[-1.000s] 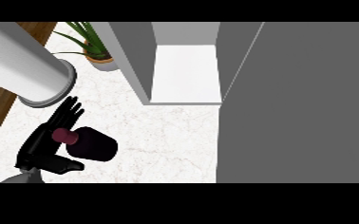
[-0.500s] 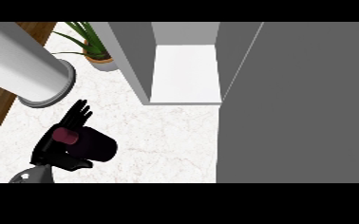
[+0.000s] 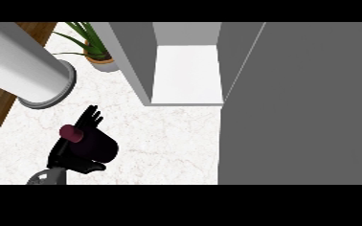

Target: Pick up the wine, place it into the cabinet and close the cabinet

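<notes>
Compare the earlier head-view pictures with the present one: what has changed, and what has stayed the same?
The left hand has edged up and rightward toward the cabinet, its fingers still extended behind the wine bottle, whose red cap shifted slightly with it. Whether the bottle is lifted is unclear. The cabinet, open as before, the potted plant and the white cylinder stayed put.

Left of the cabinet, the wine covers the palm of your left hand; whether the hand grips it cannot be told. Your forearm is cut by the lower edge. The cabinet's door, and the plant and grey cylinder left of the cabinet, are cropped by the edges.
</notes>
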### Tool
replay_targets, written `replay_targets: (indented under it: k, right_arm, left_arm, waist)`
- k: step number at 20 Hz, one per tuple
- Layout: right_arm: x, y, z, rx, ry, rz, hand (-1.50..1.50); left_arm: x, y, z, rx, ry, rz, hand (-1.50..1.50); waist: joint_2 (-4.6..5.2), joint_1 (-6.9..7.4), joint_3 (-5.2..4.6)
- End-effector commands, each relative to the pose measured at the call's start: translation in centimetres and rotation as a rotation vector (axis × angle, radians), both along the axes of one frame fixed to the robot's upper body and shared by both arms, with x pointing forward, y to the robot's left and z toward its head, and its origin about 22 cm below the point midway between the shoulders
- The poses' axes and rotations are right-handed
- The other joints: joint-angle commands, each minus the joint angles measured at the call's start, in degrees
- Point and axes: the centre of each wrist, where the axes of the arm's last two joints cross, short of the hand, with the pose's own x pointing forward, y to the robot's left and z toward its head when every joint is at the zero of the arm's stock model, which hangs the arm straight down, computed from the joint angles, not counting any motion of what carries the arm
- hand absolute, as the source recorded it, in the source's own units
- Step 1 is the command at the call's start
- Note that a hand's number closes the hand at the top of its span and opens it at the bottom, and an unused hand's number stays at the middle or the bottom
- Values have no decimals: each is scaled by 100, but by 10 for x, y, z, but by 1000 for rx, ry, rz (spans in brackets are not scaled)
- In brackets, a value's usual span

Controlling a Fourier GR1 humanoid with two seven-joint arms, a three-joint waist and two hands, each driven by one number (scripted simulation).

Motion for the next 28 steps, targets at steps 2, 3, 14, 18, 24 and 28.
replay_targets:
  k: [2, 3, 14, 18, 24, 28]
  right_arm:
    - [0, -2, -4, 3, -17, 4, -150]
    - [-7, 6, 1, -6, -15, -8, -150]
    - [6, 1, 5, -8, -20, -33, -150]
    - [-1, -10, 2, 20, -10, -10, -150]
    - [18, -2, -12, -17, -10, -14, -150]
    - [7, 4, 4, -15, -7, -8, -150]
  left_arm:
    - [11, 5, -6, -101, 25, 9, -150]
    - [-3, 13, -4, -103, 25, -6, -150]
    - [-1, -11, -25, -148, 23, 6, 150]
    - [-4, 2, -23, -181, 29, -32, 150]
    - [15, -20, -20, -132, 18, -62, 150]
    - [3, 5, -20, -124, -16, -43, 150]
  waist:
    - [10, -33, -3]
    - [-4, 9, 1]
    - [13, -28, -5]
    - [13, -40, -4]
    - [23, -34, -6]
    - [28, -47, -12]
